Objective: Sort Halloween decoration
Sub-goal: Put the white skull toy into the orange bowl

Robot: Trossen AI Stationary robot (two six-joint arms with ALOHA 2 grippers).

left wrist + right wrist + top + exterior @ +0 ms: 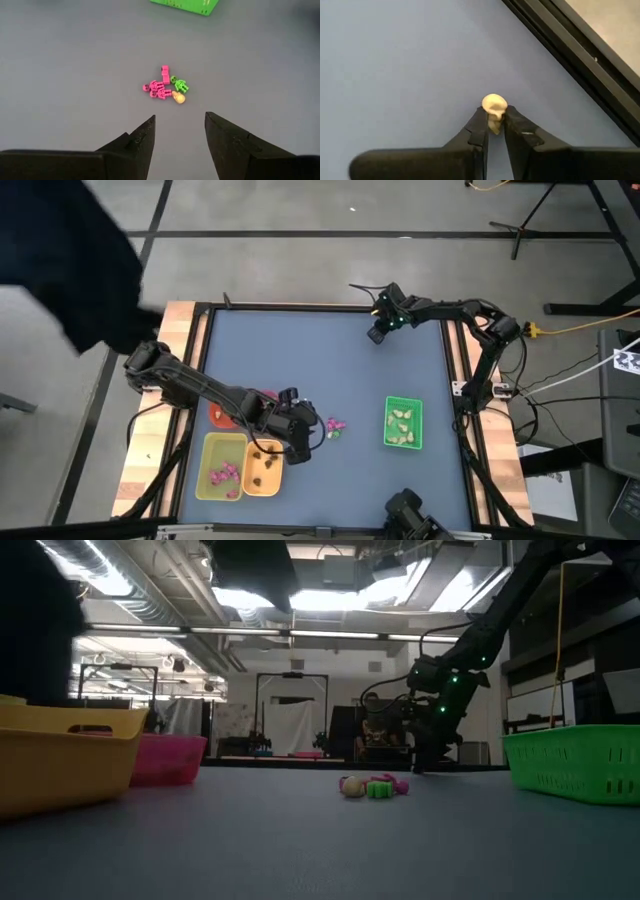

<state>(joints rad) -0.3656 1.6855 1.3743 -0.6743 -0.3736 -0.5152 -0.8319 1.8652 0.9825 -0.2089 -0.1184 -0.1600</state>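
Note:
A small cluster of trinkets (166,89), magenta, green and one cream, lies on the blue mat right of the bowls; it also shows in the high view (334,427). My left gripper (180,127) is open and empty, just short of the cluster, beside the orange bowl (264,467). My right gripper (495,125) is at the far side of the table, in the high view (378,334), shut on a cream-white skull trinket (494,107). My right gripper pinches the lower part of the cream-white skull (494,123) between its two fingertips. The skull's rounded top sticks out past the fingertips. Whether it is lifted clear of the mat, I cannot tell.
A yellow tray (222,468) holds magenta trinkets and the orange bowl holds dark ones at the near left. A pink bowl (165,760) stands behind them. A green tray (403,423) with cream trinkets stands at the right. A dark frame (570,55) edges the mat.

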